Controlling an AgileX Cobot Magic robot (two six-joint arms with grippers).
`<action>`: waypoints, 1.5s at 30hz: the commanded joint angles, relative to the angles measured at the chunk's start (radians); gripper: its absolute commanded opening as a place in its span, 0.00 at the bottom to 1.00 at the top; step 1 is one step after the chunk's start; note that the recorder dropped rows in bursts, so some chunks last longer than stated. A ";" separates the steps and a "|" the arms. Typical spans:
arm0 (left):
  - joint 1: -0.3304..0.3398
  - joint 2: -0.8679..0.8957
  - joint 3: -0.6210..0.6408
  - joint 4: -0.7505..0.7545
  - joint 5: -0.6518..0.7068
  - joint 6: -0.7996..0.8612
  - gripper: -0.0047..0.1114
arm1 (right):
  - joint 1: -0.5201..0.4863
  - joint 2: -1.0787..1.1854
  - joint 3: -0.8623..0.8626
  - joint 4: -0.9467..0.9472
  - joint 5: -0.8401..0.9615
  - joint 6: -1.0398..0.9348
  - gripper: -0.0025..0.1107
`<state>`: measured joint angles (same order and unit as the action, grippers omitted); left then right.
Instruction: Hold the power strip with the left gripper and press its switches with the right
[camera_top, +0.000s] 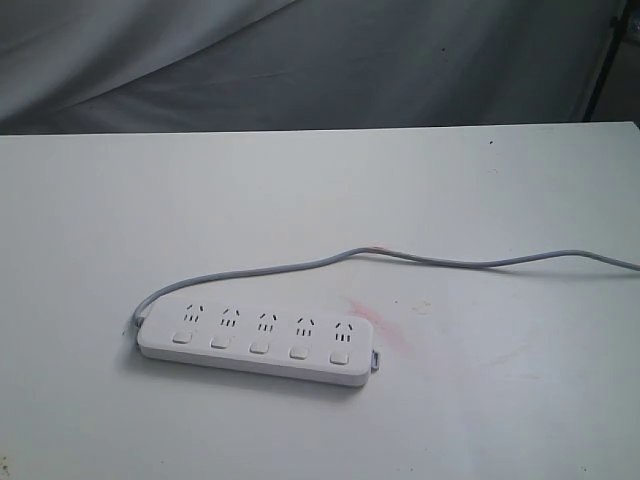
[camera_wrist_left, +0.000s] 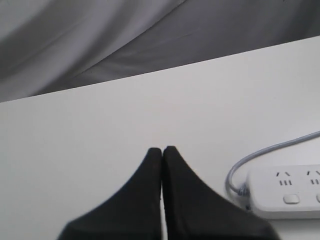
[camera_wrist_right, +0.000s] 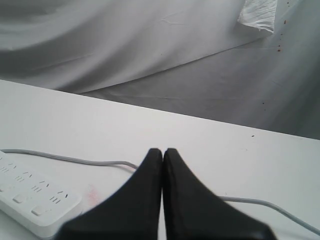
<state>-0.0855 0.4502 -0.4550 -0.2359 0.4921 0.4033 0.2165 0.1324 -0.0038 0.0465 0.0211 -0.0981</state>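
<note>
Left gripper (camera_wrist_left: 161, 151): fingers pressed flat together, nothing between them, hanging over the bare white table (camera_wrist_left: 75, 150).
Right gripper (camera_wrist_right: 162, 151): same deal, tips closed tight on nothing, up above the tabletop.
Gap, left side: one end of the power strip (camera_wrist_left: 282, 192) sits off to one side of the closed tips, not touching.
Gap, right side: the other end shows beside its fingers, also apart.
Strip position: lying flat on the table, sockets up, front-left in the exterior view.
Switches (camera_top: 259, 346): five in a row along the near edge, one under each socket set.
Cord (camera_top: 420, 258): grey, loops out of the strip's left end, runs behind it and off the right edge.
Pink smear (camera_top: 385, 325): on the table just right of the strip, maybe a stain, too faint to tell.
Backdrop: wrinkled grey cloth (camera_top: 300, 60) behind the table.
</note>
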 joint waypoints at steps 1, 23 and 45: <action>-0.001 0.004 -0.004 -0.104 -0.005 -0.009 0.05 | -0.007 -0.005 0.004 -0.002 -0.001 0.005 0.02; -0.001 0.293 -0.220 -0.147 0.327 0.394 0.04 | -0.007 -0.005 0.004 -0.002 -0.001 0.005 0.02; -0.001 1.172 -0.523 -0.527 0.525 1.614 0.07 | -0.007 -0.005 0.004 -0.002 -0.001 0.005 0.02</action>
<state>-0.0855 1.5562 -0.9714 -0.7269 1.0109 1.9713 0.2165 0.1324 -0.0038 0.0465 0.0211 -0.0981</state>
